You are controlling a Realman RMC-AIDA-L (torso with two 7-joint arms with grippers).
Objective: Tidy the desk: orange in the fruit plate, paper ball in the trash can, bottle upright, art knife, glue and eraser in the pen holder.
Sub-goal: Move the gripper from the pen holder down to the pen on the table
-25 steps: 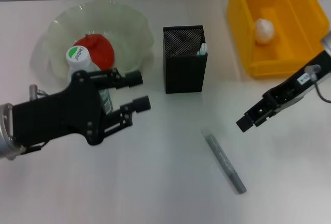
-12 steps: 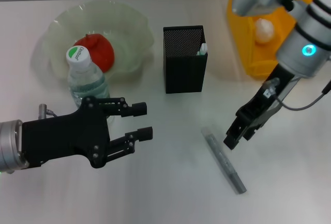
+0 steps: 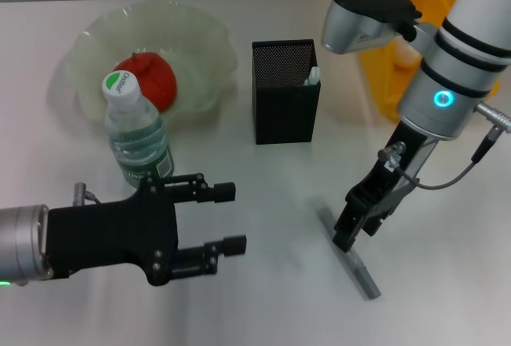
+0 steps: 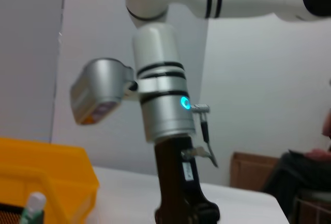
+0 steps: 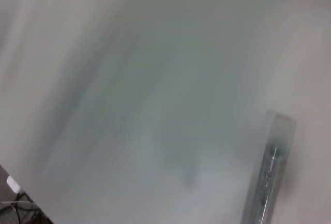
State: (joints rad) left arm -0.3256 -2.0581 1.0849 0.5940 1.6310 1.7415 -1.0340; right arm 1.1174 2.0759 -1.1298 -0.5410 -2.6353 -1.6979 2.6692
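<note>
The orange [image 3: 148, 81] lies in the pale-green fruit plate [image 3: 196, 38] at the back left. In front of it the bottle [image 3: 138, 140] stands upright on its own. My left gripper [image 3: 229, 218] hovers open and empty just nearer than the bottle. The black mesh pen holder [image 3: 286, 94] holds the glue [image 3: 314, 75], whose tip also shows in the left wrist view [image 4: 33, 204]. The grey art knife [image 3: 352, 256] [image 5: 269, 175] lies flat on the table, and my right gripper [image 3: 349, 230] is right over its far end. The eraser and paper ball are hidden.
The yellow trash can [image 3: 375, 50] [image 4: 49, 175] stands at the back right, mostly behind my right arm. Bare white tabletop lies between the two grippers and along the near edge.
My left gripper has drawn back from the bottle toward the near edge, leaving it standing. My right arm has swung in from the right and come down over the art knife.
</note>
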